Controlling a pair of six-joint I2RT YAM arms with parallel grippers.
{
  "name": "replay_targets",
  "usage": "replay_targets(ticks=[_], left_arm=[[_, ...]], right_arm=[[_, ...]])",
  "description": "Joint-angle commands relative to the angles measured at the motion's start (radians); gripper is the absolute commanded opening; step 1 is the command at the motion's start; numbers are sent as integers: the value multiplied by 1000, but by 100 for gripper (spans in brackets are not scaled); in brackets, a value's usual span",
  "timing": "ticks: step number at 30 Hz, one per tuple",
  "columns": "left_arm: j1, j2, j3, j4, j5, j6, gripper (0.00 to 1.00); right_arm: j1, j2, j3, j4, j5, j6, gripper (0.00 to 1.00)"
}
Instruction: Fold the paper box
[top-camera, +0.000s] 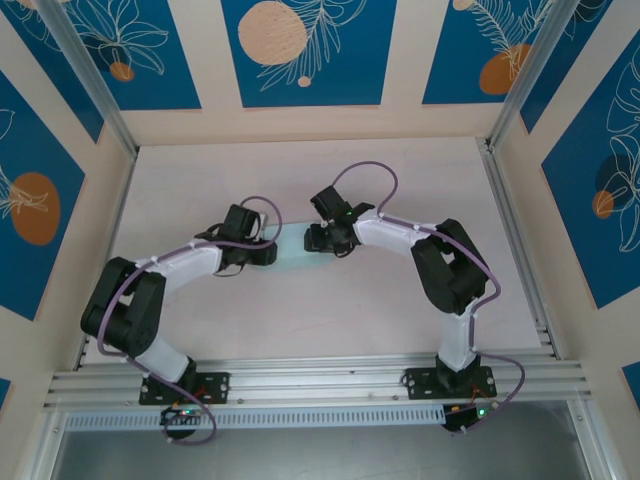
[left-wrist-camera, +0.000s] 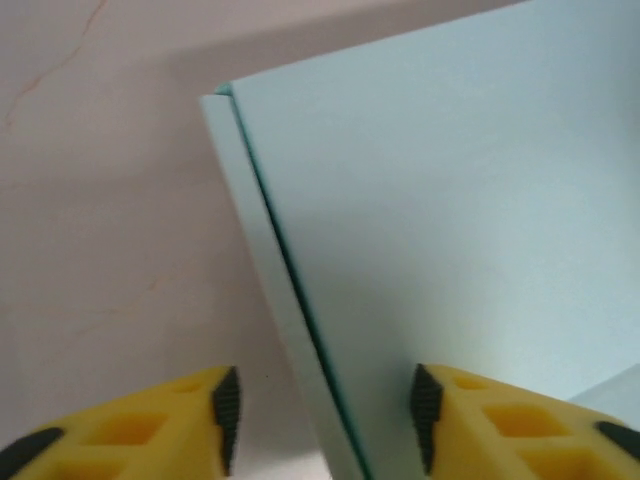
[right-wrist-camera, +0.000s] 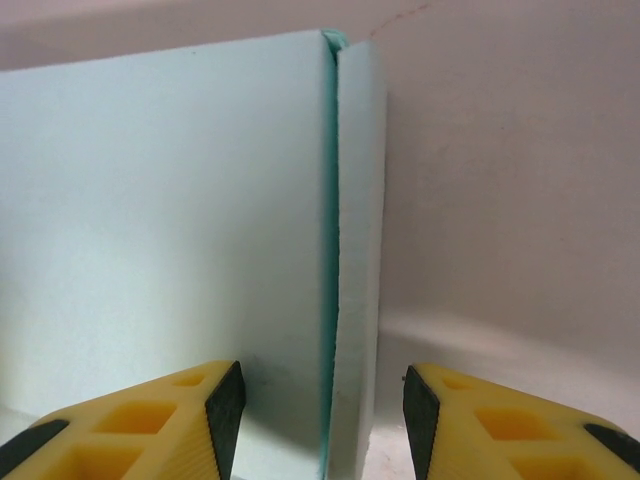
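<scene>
The paper box (top-camera: 295, 250) is pale aqua card, lying on the table between my two grippers at the middle. In the left wrist view a folded side wall of the paper box (left-wrist-camera: 450, 200) runs down between my left gripper's (left-wrist-camera: 325, 420) yellow fingers (left-wrist-camera: 180, 425), which stand apart on either side of it with gaps showing. From the right wrist, the paper box (right-wrist-camera: 150, 200) shows a narrow upright flap (right-wrist-camera: 360, 250) beside its broad panel. My right gripper (right-wrist-camera: 322, 420) straddles that flap edge, open, its pads (right-wrist-camera: 225, 415) clear of the card. Seen from above, the left gripper (top-camera: 268, 250) and right gripper (top-camera: 318, 240) face each other across the box.
The pale table (top-camera: 320, 310) is bounded by aluminium rails (top-camera: 310, 380) along the near edge and upright posts (top-camera: 515, 230) at the sides. Blue patterned wall panels (top-camera: 300, 50) close the back and both sides.
</scene>
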Motion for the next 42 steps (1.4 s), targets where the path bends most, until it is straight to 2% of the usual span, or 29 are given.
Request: replay_targets(ticks=[1, 5, 12, 16, 20, 24, 28, 33, 35, 39, 42], left_arm=[[12, 80, -3, -35, -8, -1, 41], [14, 87, -3, -41, -3, 0, 40], [33, 43, 11, -20, 79, -23, 46], [70, -5, 13, -3, 145, -58, 48], [119, -32, 12, 12, 206, -86, 49], [146, -31, 19, 25, 245, -95, 56], [151, -25, 20, 31, 278, -92, 61], [151, 3, 19, 35, 313, -78, 62], [150, 13, 19, 32, 316, -75, 62], [150, 35, 20, 31, 312, -71, 58], [152, 67, 43, 13, 309, -60, 51]], right_arm=[[18, 12, -7, -86, 29, -46, 48], [40, -50, -35, -73, 102, -110, 52], [221, -144, -36, -58, 455, -377, 55], [303, -138, -35, -34, 559, -487, 54], [342, -119, -42, -4, 583, -533, 54], [304, -111, -23, -60, 552, -422, 58], [222, -162, -48, -72, 407, -289, 73], [108, -186, -92, -50, 157, -115, 78], [87, -190, -107, -28, 111, -88, 77], [132, -208, -126, 17, 156, -176, 75], [226, -203, -110, 19, 296, -313, 73]])
